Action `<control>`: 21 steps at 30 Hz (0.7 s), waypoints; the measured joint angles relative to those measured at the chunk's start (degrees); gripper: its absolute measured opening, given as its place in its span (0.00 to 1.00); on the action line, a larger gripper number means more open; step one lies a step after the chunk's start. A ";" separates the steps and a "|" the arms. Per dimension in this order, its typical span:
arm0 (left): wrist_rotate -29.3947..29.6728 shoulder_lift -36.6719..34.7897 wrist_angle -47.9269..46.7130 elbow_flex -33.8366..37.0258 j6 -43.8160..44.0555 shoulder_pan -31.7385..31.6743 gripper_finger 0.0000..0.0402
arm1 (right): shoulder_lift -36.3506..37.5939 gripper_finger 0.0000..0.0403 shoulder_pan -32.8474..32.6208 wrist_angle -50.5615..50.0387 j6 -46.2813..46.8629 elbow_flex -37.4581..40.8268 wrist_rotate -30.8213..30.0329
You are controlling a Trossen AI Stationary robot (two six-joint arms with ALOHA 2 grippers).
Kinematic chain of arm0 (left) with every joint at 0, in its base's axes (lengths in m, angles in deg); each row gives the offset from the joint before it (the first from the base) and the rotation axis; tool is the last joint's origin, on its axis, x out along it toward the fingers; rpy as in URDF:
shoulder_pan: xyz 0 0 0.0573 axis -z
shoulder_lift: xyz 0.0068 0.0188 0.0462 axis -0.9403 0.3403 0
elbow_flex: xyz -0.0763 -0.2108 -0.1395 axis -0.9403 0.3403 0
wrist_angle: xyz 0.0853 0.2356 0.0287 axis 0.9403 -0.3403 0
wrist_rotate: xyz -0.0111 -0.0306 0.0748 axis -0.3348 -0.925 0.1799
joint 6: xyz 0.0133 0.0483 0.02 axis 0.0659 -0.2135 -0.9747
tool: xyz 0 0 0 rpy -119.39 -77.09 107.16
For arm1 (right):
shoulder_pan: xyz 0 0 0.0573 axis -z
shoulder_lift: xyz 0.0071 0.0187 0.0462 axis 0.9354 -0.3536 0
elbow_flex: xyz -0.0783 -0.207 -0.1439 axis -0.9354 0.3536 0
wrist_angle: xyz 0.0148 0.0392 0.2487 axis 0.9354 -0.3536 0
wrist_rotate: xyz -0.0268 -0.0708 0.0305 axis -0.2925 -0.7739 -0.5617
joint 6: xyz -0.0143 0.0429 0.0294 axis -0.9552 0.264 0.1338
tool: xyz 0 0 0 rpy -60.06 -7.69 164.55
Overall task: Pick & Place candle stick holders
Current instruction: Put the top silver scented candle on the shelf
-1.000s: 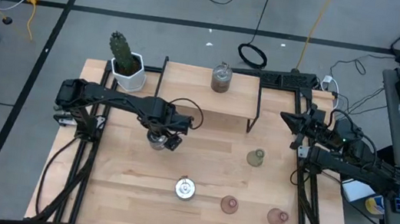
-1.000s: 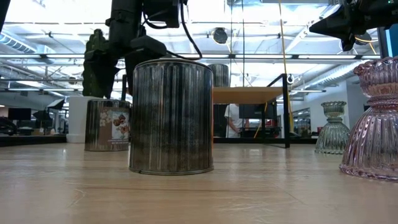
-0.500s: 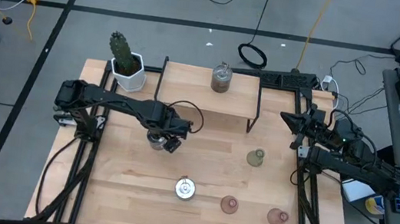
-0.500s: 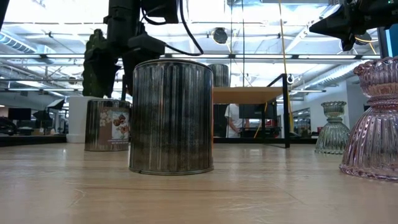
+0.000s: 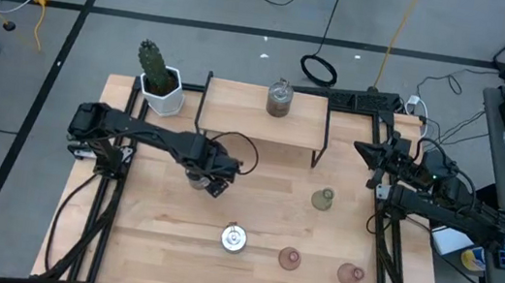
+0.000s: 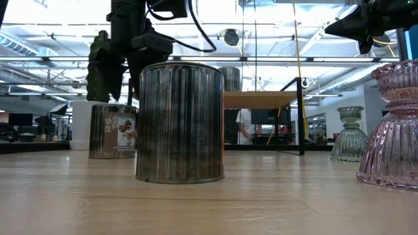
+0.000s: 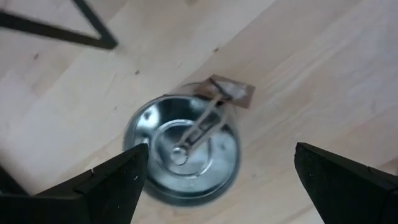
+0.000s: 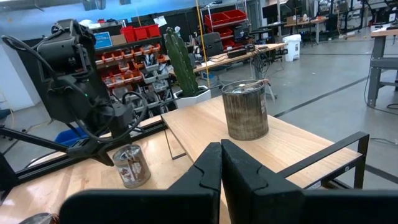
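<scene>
The left claw (image 5: 205, 176) hovers with fingers spread wide over a round silvery metal-and-glass candle holder (image 7: 182, 149) standing mid-table on the pale wooden table (image 5: 153, 226). The right claw (image 5: 362, 148), pressed together, waits at the table's right edge.

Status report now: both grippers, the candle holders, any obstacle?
Left gripper open above silver holder, not gripping. Right gripper shut, waiting at table's right edge. Nothing blocking the holder.

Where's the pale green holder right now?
High view: the pale green holder stands on the table's right half, just below the raised shelf's right leg, above the two pink holders.
</scene>
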 joint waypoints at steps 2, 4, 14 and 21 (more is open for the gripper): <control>0.17 0.00 0.89 0.00 -1.21 0.28 1.00 | 0.00 0.00 0.00 0.00 0.10 0.00 0.00; 0.37 0.00 1.31 0.00 -2.73 0.41 1.00 | 0.00 0.00 0.00 -0.02 0.11 0.00 0.00; -2.57 0.00 1.24 -0.01 0.44 0.62 1.00 | 0.00 0.00 0.00 -0.02 0.13 0.00 0.02; -6.51 0.00 1.29 -0.02 0.69 0.58 1.00 | 0.00 0.00 0.00 -0.02 0.13 0.00 0.02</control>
